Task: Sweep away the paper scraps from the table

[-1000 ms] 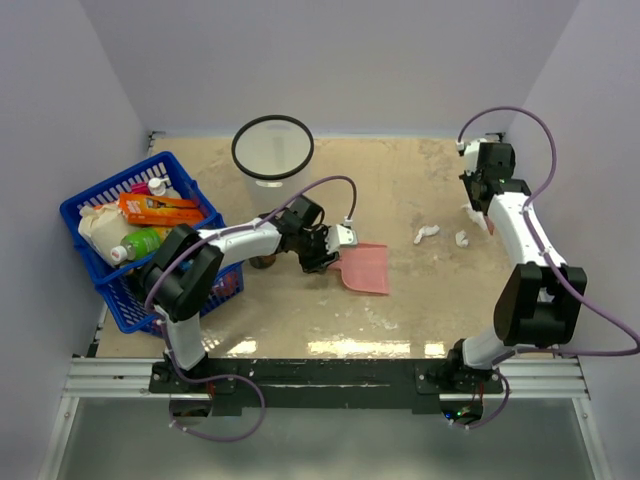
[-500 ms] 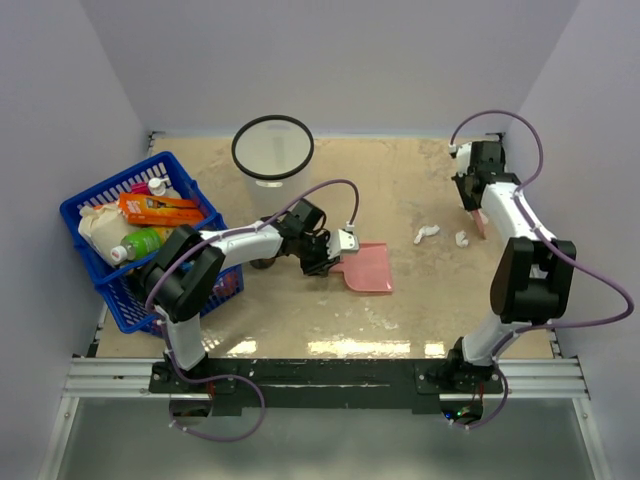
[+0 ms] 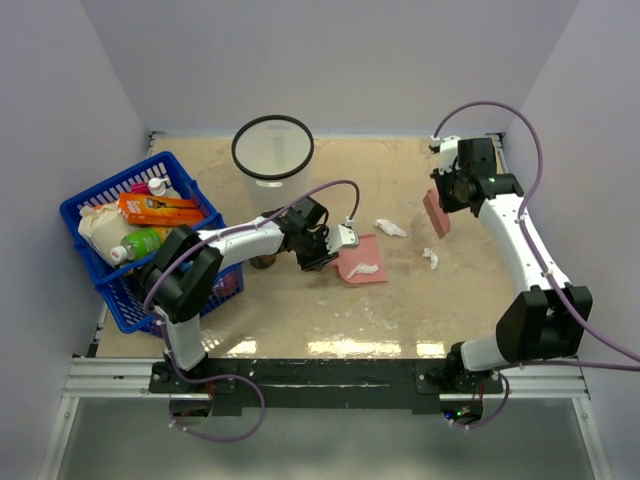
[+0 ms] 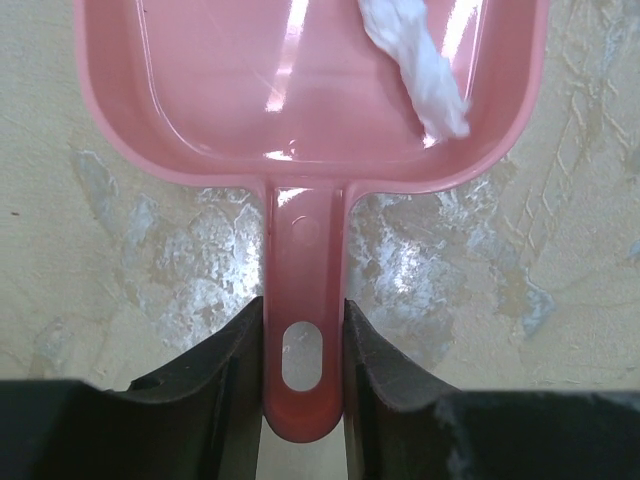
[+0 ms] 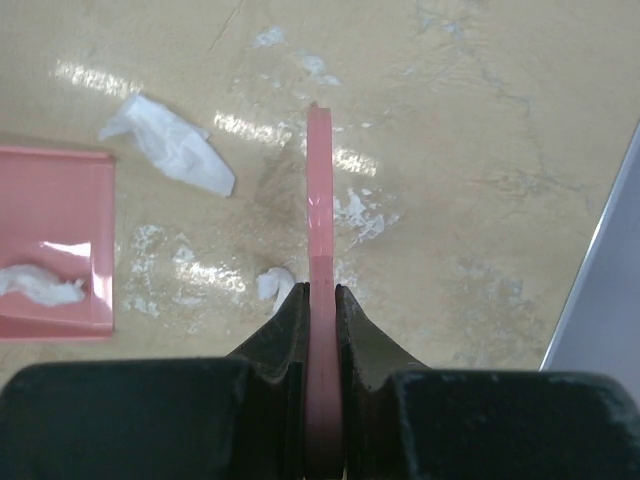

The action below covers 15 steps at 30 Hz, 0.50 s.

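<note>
A pink dustpan lies flat on the table, and my left gripper is shut on its handle. One white paper scrap rests inside the pan, near its right corner. A second scrap lies on the table just beyond the pan's mouth. A third, smaller scrap sits to the right of the pan. My right gripper is shut on a flat pink sweeper paddle standing on edge, with the small scrap below its fingers.
A blue basket full of groceries stands at the left edge. A round black-rimmed bin sits at the back, left of centre. Walls close in the table at the back, left and right.
My right arm swept the paddle leftward from the right wall. The scraps went with it: one now lies in the dustpan, another just outside it. My left gripper closed on the handle.
</note>
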### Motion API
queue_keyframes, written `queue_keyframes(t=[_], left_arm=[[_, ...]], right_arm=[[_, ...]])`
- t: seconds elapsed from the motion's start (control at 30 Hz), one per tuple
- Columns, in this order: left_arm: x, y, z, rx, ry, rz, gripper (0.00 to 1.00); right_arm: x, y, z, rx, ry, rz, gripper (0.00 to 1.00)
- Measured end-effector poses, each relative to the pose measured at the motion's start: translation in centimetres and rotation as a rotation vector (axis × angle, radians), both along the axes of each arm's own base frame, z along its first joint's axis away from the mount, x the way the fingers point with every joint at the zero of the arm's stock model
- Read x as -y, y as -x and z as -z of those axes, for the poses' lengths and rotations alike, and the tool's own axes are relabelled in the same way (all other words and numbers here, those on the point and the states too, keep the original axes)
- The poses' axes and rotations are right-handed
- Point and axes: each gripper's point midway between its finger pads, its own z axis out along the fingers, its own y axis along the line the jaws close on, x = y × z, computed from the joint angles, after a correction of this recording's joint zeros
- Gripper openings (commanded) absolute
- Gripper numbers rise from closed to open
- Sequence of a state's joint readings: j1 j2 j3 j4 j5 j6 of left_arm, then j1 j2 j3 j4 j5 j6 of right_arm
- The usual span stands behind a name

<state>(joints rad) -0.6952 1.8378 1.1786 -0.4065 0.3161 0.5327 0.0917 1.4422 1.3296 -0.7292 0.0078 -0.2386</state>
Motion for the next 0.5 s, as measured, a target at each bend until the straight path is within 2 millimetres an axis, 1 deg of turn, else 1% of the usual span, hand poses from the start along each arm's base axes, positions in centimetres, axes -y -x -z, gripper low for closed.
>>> queue_keyframes(t=[0.1, 0.2, 0.33, 0.43, 0.5], left_arm=[[-0.4, -0.1, -0.2, 0.0, -0.026, -0.013, 0.0], [-0.8, -0.3, -0.5, -0.007, -0.044, -0.042, 0.0], [-1.3, -0.4, -0.9, -0.025, -0.065, -0.087, 0.0], [-1.6, -0.6, -1.2, -0.032, -0.08, -0.116, 0.0], [-1.6, -0.9, -1.3, -0.036, -0.084, -0.127, 0.0]], right_arm=[[0.3, -1.3, -0.6, 0.03, -0.006, 0.018, 0.0], [0.0, -2.7, 0.1, 0.037, -0.011, 0.015, 0.0], [-0.8, -5.0, 3.1, 0.0, -0.007, 0.002, 0.0], [-1.5, -5.7, 5.7, -0.053, -0.002, -0.013, 0.0], [-2.2, -6.2, 6.1, -0.055, -0.005, -0.028, 0.0]])
